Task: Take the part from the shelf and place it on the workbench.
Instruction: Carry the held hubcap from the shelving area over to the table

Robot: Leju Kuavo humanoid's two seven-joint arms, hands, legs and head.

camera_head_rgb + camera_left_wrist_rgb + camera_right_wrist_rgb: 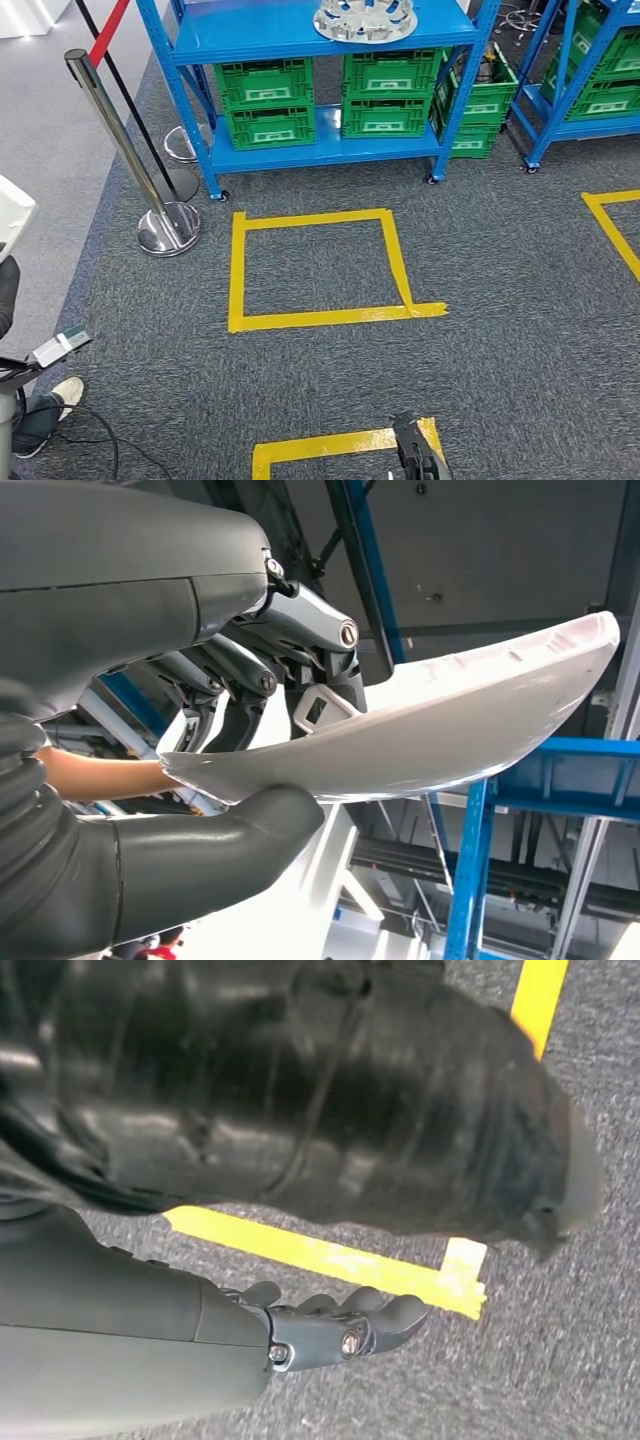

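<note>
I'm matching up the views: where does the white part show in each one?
Head view: white part, probably, at the left edge.
Left wrist view: across the middle, held by the left hand.
Right wrist view: faces carpet and yellow tape.
Shared landmark: blue shelf, head and left wrist views.

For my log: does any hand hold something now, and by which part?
The left hand grips a white curved part at its edge near one end, thumb on one face, fingers on the other. The right hand holds nothing.

Workshop, blue shelving (324,40), green crates (266,100)
</note>
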